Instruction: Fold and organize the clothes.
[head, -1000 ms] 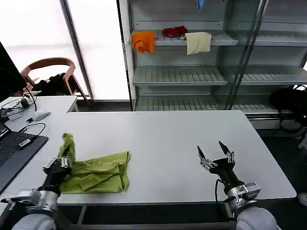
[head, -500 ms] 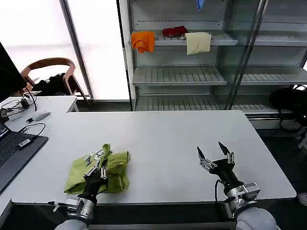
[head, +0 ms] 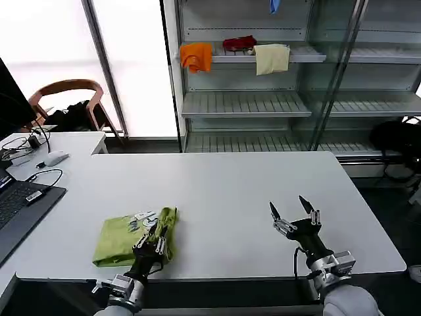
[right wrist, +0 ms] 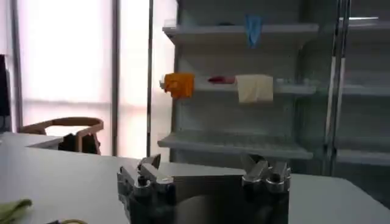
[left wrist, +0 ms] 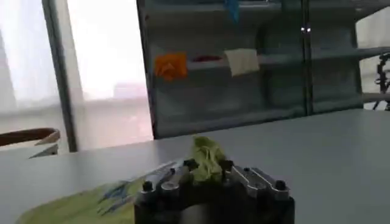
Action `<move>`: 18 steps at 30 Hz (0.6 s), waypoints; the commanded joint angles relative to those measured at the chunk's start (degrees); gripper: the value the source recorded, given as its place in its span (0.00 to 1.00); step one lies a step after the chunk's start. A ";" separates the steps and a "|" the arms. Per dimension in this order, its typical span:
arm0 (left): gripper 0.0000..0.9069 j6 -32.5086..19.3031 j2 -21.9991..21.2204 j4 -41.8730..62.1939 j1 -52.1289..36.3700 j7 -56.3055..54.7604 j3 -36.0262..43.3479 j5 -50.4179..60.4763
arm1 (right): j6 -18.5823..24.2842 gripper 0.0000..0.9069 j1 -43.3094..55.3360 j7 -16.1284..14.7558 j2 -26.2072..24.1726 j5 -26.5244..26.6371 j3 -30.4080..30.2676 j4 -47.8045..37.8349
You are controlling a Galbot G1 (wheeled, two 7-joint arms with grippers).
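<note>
Left claw (head: pixel 151 245) has come lower and rightward, carrying the T-shirt (head: pixel 125 238) edge across; shirt now lies folded at the worktop (head: pixel 230 191) front left. Claw pinches a fabric bunch. Right claw (head: pixel 293 214) hovers, spread wide.

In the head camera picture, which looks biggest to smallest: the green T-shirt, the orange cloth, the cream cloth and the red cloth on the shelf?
1. Green T-shirt, though it lies nearest the camera.
2. Cream cloth and orange cloth: too alike to rank.
3. Red cloth, smallest.
</note>
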 commanded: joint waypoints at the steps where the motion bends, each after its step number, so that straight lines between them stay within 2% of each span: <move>1: 1.00 1.70 0.37 -9.81 2.03 1.04 3.23 1.69 | -0.16 1.00 0.36 0.05 0.21 -0.31 -0.12 0.12; 6: 1.00 4.40 0.98 -18.05 5.49 1.07 3.22 -1.10 | -0.18 1.00 0.33 0.19 0.27 -0.48 -0.11 0.00; 11: 1.00 9.61 2.21 -21.90 5.38 -3.12 -8.27 -10.37 | -0.18 1.00 0.41 0.18 0.05 -0.28 0.08 0.38; 14: 1.00 12.56 3.07 -18.75 5.39 -4.89 -21.58 -18.68 | -0.54 1.00 1.03 0.19 -0.06 0.23 0.01 0.56; 18: 1.00 15.71 3.48 -13.29 6.21 -7.24 -29.38 -21.81 | -1.26 1.00 1.95 0.31 -0.25 1.15 0.14 0.48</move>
